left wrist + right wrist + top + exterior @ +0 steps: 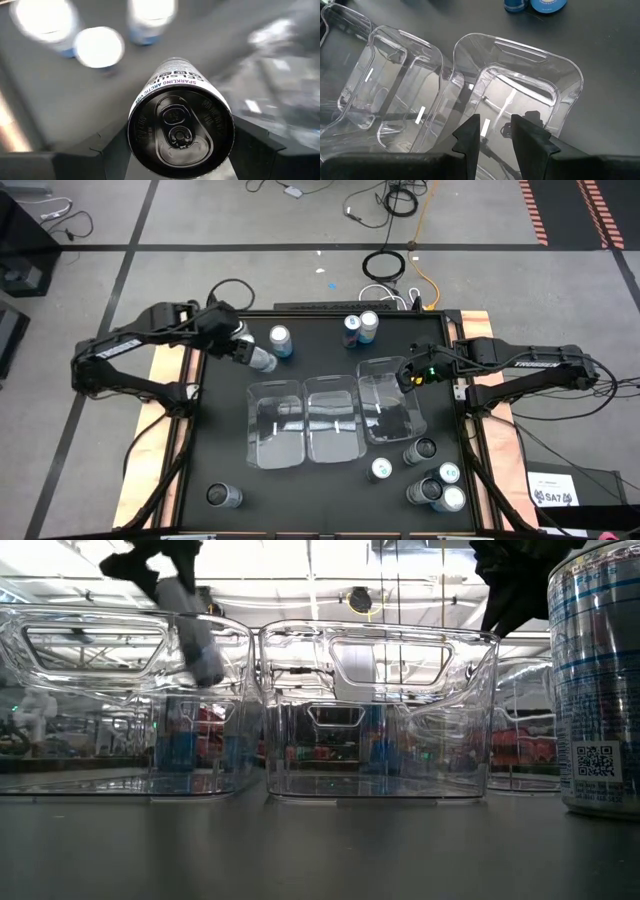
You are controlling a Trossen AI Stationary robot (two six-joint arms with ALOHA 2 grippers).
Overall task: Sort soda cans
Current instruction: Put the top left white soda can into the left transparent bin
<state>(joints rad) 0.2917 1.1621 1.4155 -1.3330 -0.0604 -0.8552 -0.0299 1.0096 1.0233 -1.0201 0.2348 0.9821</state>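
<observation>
My left gripper (253, 356) is shut on a silver-white soda can (265, 362), in the air over the far left of the table, beyond the left clear bin (275, 425). In the low view this can (203, 645) hangs tilted above that bin. My right gripper (496, 131) hovers over the far end of the right bin (520, 85), fingers slightly apart with nothing between them. Five more cans (281, 340) stand at the far side. Several cans (432, 480) stand at the near right and one can (225, 497) at the near left. My left gripper pinches the can's side wall (145, 107) between its two fingers (107, 145), one on each side, close to the lid end. The can lies along the fingers, its lid (180, 130) toward the wrist and its bottom slanting down and away. It is lifted clear of the table.
Three clear plastic bins stand side by side mid-table: left, middle (333, 418) and right (388, 400). A can (595, 680) stands close to the low camera at the right. Bare black tabletop lies between the bins and the table's near edge.
</observation>
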